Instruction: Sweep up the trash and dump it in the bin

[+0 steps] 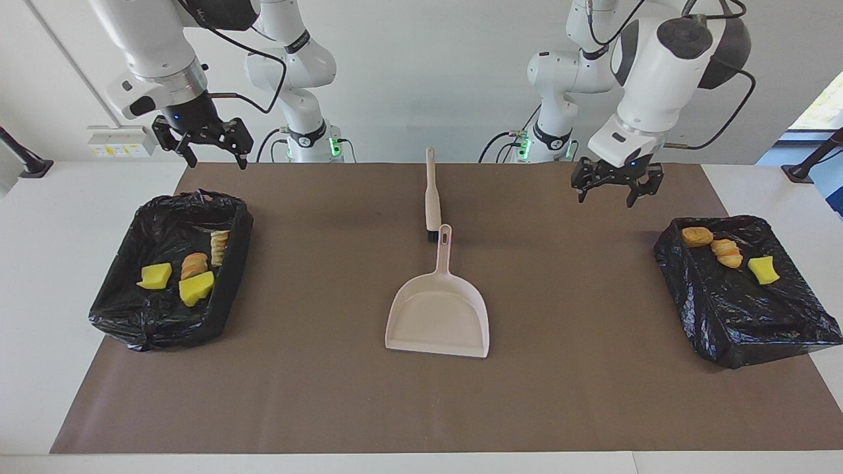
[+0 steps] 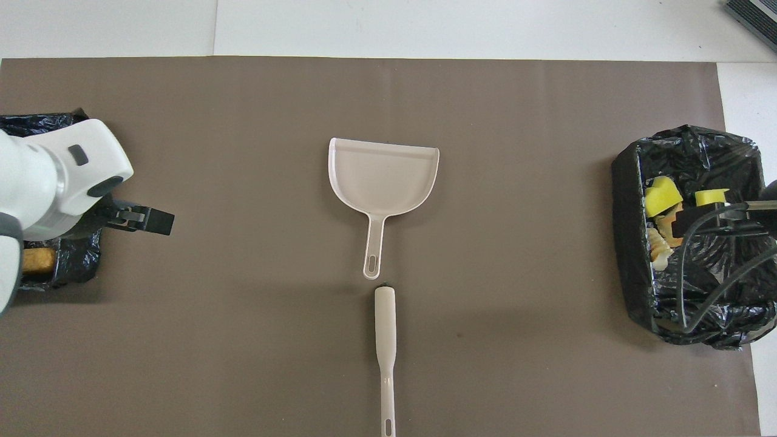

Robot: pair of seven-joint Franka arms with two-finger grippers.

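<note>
Now trash (image 1: 191,270) inside both bins (image 1: 125,309)

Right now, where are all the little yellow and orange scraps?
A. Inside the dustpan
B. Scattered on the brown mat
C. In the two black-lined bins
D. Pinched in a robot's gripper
C. The scraps lie in the black-lined bins at each end of the table, while the dustpan sits empty on the brown mat and both grippers hang open with nothing in them.

trash (image 1: 764,270): yellow sponge chunks, tan bread-like pieces | four in bin (image 1: 118,309) at right-arm end | three in bin (image 1: 744,322) at left-arm end
</note>
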